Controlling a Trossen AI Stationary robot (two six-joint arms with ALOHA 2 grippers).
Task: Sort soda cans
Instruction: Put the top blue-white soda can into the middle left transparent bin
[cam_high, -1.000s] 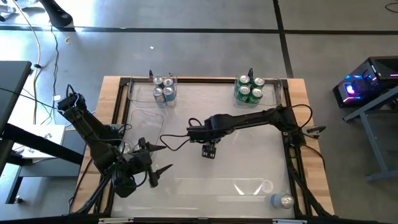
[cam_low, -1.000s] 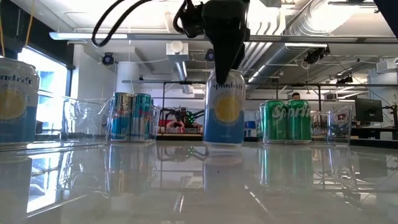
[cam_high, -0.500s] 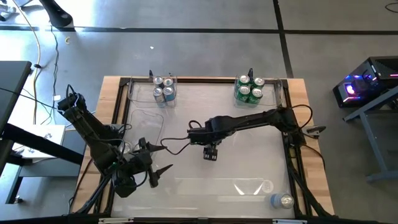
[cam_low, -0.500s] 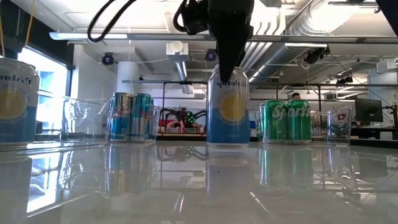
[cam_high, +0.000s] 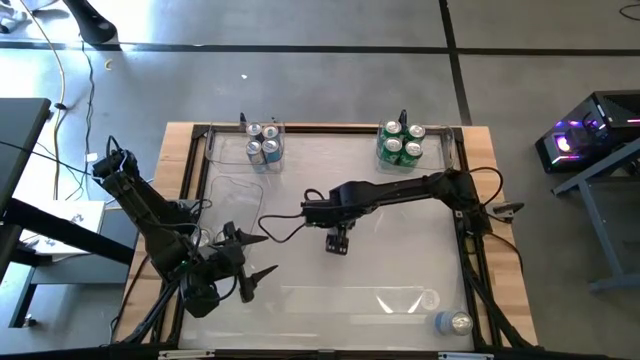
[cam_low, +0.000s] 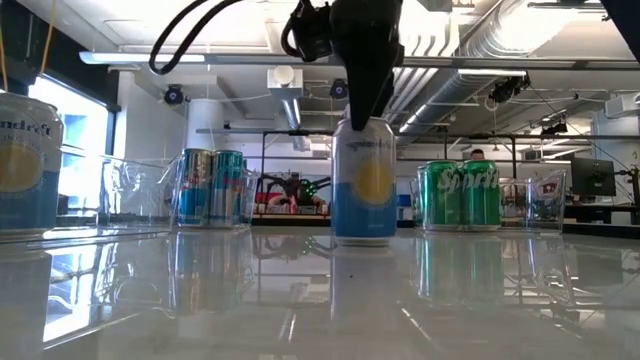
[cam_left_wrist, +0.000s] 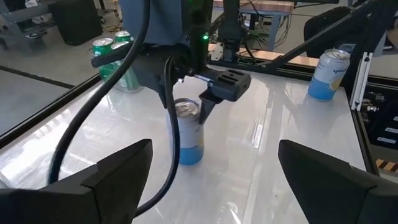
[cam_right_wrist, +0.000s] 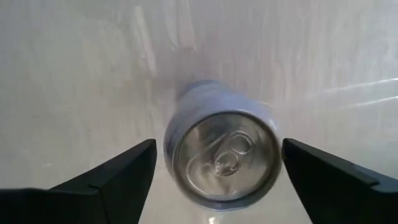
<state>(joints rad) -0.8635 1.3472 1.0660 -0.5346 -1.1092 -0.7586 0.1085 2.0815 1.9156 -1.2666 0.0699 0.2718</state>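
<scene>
A blue-and-white soda can (cam_low: 363, 180) stands upright on its base in the middle of the table (cam_high: 400, 250). My right gripper (cam_right_wrist: 219, 152) hangs open right above it, pointing down, one finger on each side of the can's silver top (cam_right_wrist: 225, 155) with a narrow gap at each. The same can (cam_left_wrist: 188, 134) appears in the left wrist view under the right gripper's fingers. My left gripper (cam_high: 262, 255) waits open at the near left, clear of everything.
Several blue-silver cans (cam_high: 262, 143) sit in a clear tray at the far left, several green cans (cam_high: 402, 143) in one at the far right. One can (cam_high: 455, 323) stands at the near right corner, another (cam_low: 25, 160) close to the low camera. Empty clear trays (cam_high: 350, 300) lie near.
The can under my right gripper has come down a little and now stands straight on the table; a second ago it leaned slightly. The right gripper has stayed over it.
</scene>
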